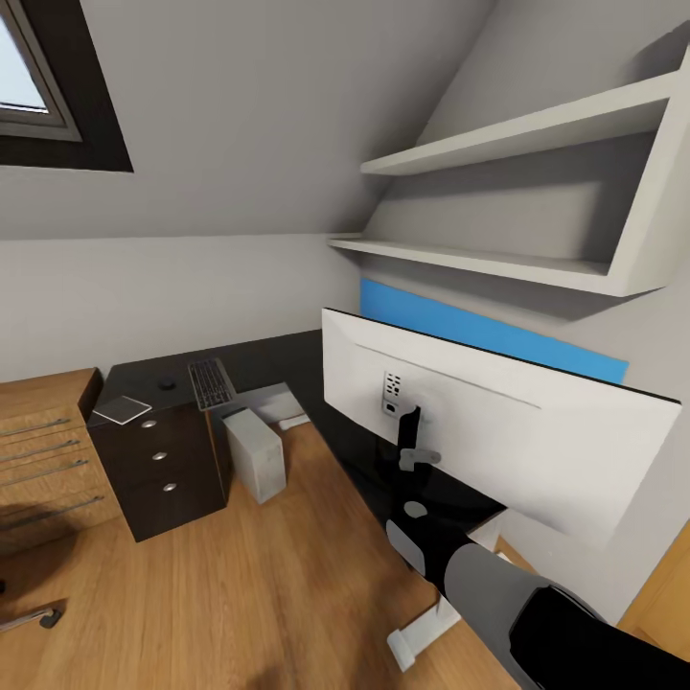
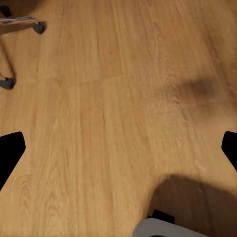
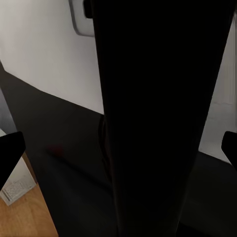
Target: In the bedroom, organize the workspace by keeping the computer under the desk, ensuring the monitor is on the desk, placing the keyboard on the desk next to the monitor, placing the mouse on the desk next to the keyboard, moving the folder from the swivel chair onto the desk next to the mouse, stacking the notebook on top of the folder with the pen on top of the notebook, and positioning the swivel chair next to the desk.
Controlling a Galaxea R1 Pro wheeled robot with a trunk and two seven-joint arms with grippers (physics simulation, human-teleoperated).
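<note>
At the back of the monitor, which stands on the black surface near its right-hand end with its pale rear shell toward me, my right tool is spread wide, the dark stand between its fingers. Whether they touch the stand, I cannot tell. Across the surface's left part lies the keyboard, the mouse just beside it and the notebook at the near left corner, above the drawer pedestal. The computer stands upright on the floor beside that pedestal. My left tool hangs wide and empty over bare floorboards, near the swivel chair's casters.
</note>
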